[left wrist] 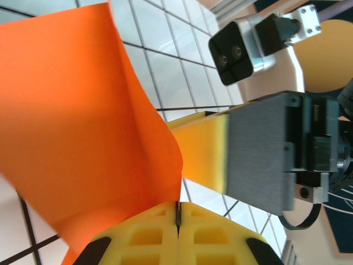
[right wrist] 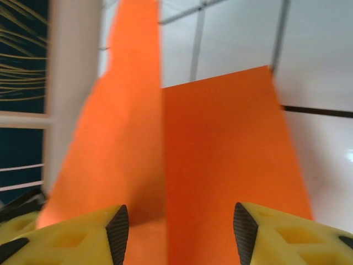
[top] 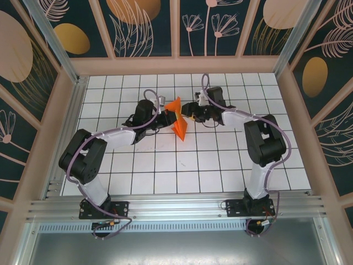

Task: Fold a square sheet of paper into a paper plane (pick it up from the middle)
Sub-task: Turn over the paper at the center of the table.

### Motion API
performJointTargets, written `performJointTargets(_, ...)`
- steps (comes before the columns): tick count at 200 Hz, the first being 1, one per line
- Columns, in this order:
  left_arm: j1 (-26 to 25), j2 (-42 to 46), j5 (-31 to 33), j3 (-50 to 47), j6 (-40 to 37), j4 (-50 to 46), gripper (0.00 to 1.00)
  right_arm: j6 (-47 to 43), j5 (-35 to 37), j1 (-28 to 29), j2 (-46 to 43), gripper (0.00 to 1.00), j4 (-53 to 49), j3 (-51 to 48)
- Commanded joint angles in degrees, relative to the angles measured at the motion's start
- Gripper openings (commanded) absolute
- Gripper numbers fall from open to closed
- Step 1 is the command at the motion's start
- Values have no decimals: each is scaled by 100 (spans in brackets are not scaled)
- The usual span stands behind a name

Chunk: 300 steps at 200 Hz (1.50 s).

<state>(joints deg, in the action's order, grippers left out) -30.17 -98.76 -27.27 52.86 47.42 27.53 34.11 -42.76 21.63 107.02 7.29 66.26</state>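
Note:
The square sheet of paper (top: 178,120) is bright orange and creased, and it stands up off the tiles between the two grippers at the table's middle back. My left gripper (top: 165,117) is shut on it: in the left wrist view the yellow jaws (left wrist: 177,214) meet on the lower edge of the sheet (left wrist: 83,132). My right gripper (top: 191,113) is open just to the right of the sheet. In the right wrist view the folded paper (right wrist: 220,160), with its upright crease, lies between and beyond the spread fingertips (right wrist: 117,232) of the right gripper (right wrist: 181,232), which do not touch it.
White tiled table (top: 182,165) with wooden walls around it. The right gripper's yellow finger (left wrist: 201,154) and grey body (left wrist: 265,154) hang close in front of the left wrist camera. Both arm bases sit at the near rail (top: 176,207).

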Motion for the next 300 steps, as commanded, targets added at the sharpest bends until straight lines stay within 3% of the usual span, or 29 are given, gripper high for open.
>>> performJointTargets(1,64,293,-459,-141,243,516,0,490,-678,-134,-436,58,1181,-469)
performJointTargets(36,151,400,-867,-263,712,1175,0,1216,-1242,-276,-788,59,2407,-1079)
performJointTargets(92,196,331,-1188,-355,1231,1863,0,1441,-1459,-280,-802,55,2842,-1151)
performJointTargets(132,196,270,-1165,-338,1175,1730,0,1506,-1575,-264,-774,40,2869,-1087)
performJointTargets(177,196,220,-1165,-320,1137,1607,0,1442,-1499,-255,-754,12,2672,-1020)
performJointTargets(217,230,217,-1125,-285,1100,1434,0,1184,-1200,-254,-807,1,2239,-925)
performJointTargets(245,275,243,-1073,-291,1066,1291,17,944,-893,-255,-874,0,1871,-878)
performJointTargets(264,336,310,-949,-283,928,991,34,623,-531,-257,-920,0,1342,-790)
performJointTargets(277,418,417,-790,-292,746,661,43,217,-122,-280,-960,0,764,-643)
performJointTargets(300,601,664,-74,-286,231,-372,50,-642,1139,-279,-966,0,-705,-139)
